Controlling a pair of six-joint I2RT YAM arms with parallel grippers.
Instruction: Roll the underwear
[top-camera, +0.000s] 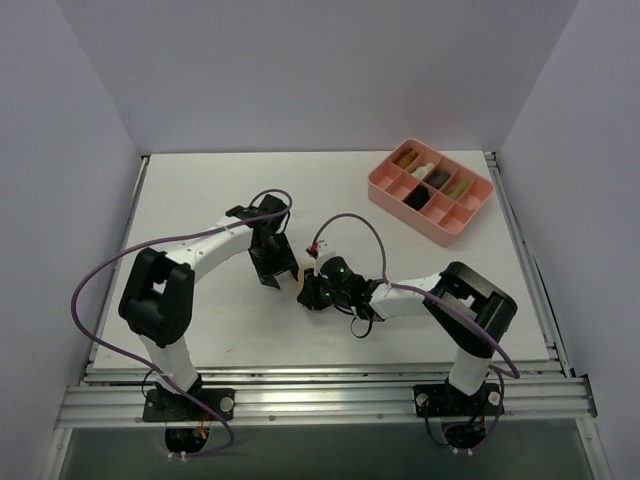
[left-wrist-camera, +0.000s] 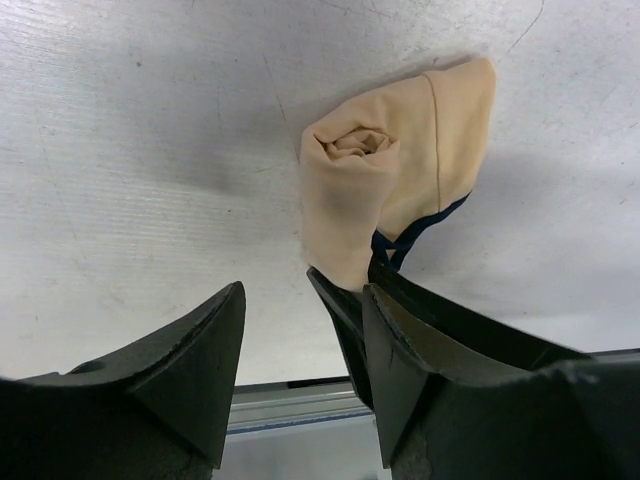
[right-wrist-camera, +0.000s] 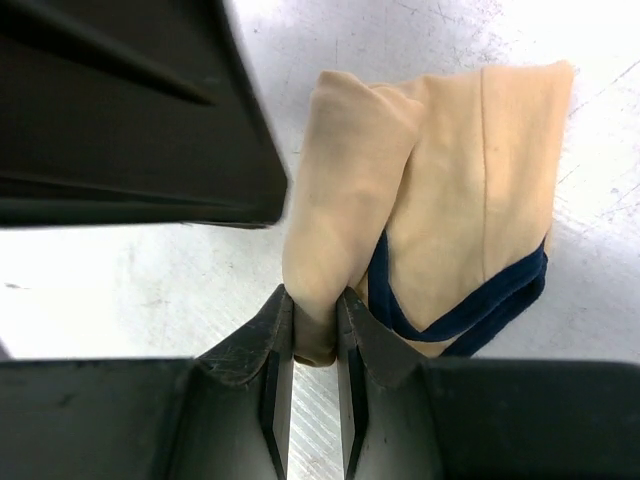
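Observation:
The underwear (left-wrist-camera: 400, 170) is tan cloth with dark trim, lying on the white table. Its left part is rolled into a tube and a flat flap lies to the right. In the right wrist view the underwear (right-wrist-camera: 440, 200) fills the middle. My right gripper (right-wrist-camera: 315, 325) is shut on the near end of the rolled part. My left gripper (left-wrist-camera: 300, 350) is open and empty, just beside the roll, with its finger (right-wrist-camera: 130, 110) showing in the right wrist view. From above, both grippers meet mid-table, left (top-camera: 272, 268) and right (top-camera: 312, 292), and only a sliver of the underwear (top-camera: 300, 279) shows between them.
A pink divided tray (top-camera: 440, 232) holding several dark and cream rolled cloths stands at the back right. White walls enclose the table on three sides. An aluminium rail (top-camera: 320, 400) runs along the near edge.

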